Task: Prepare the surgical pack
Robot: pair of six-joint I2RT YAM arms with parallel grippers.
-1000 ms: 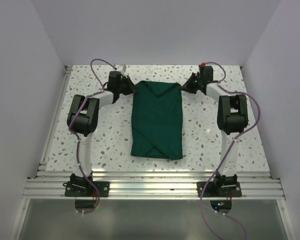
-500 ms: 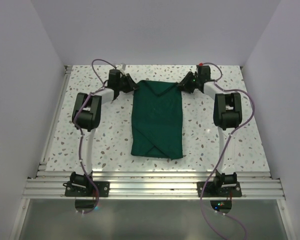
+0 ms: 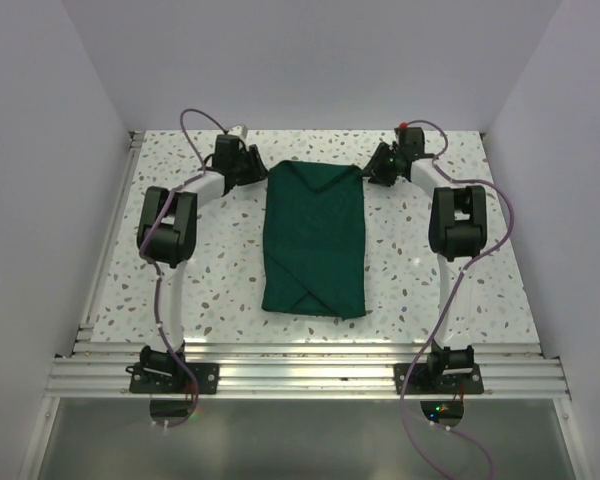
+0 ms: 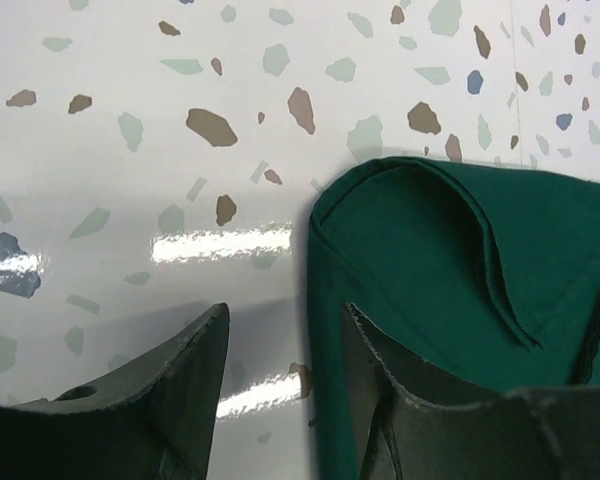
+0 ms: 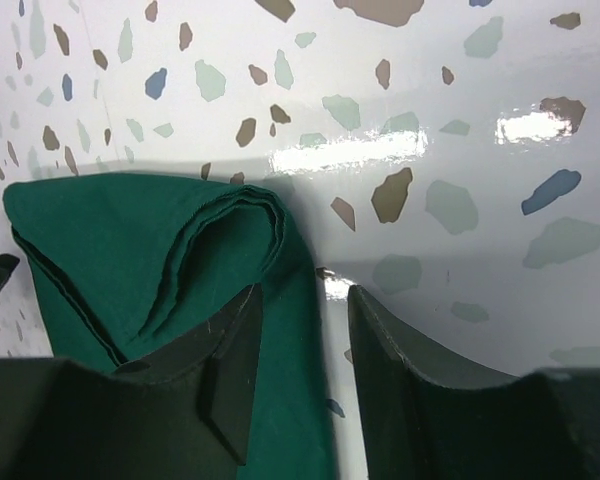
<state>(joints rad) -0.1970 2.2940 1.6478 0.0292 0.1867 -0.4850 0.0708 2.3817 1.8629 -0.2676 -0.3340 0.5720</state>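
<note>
Jaws on both arms stand part open, with nothing pinched. Left gripper [image 4: 285, 320]: moderate gap, and the folded corner edge of the surgical pack [image 3: 315, 240] runs up into it. One finger [image 4: 430, 430] sits over green cloth, the other over bare table [image 3: 210, 280]. Can't tell if that finger touches the cloth. Right gripper [image 5: 305, 300]: same setup mirrored, moderate gap with the pack's edge lying in it. One finger [image 5: 220, 390] is over the cloth, the other over the table top. Both corners lie flat on the table.

Pack is dark green fabric folded into a long rectangular bundle. Its long side runs near-far at the table centre, between the two arms. Far end shows a V-shaped fold; near end shows flaps crossing diagonally. Wrist views show layered, rounded fold edges at both far corners. Left gripper is at the pack's far-left corner, right gripper at the far-right corner. Both arms reach to the far side, elbows bent out to the left and right of the bundle.

Table is glossy white with coloured terrazzo flecks and glare strips near both corners. Purple cables [image 3: 184, 125] loop over each arm. Aluminium rail [image 3: 300, 375] along the near edge carries both arm bases. Plain white walls [image 3: 310, 60] stand on the left, far and right.
</note>
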